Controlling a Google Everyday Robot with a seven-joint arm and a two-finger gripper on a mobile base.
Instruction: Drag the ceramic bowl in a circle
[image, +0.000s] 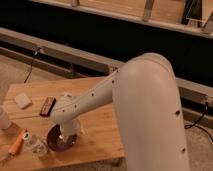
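End effector (63, 133) down in ceramic bowl (53, 141); open or closed: cannot tell | Risk: clear bottle (35, 145) just beside it, circling bowl may topple it | Risk: counter (100, 134) edge near, bowl could slip off.

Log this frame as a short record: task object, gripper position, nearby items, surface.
task object: ceramic bowl, near the table's front edge
gripper: gripper, lowered at the bowl, contact unclear
nearby: brown block behind the bowl; clear bottle beside it
surface: wooden table
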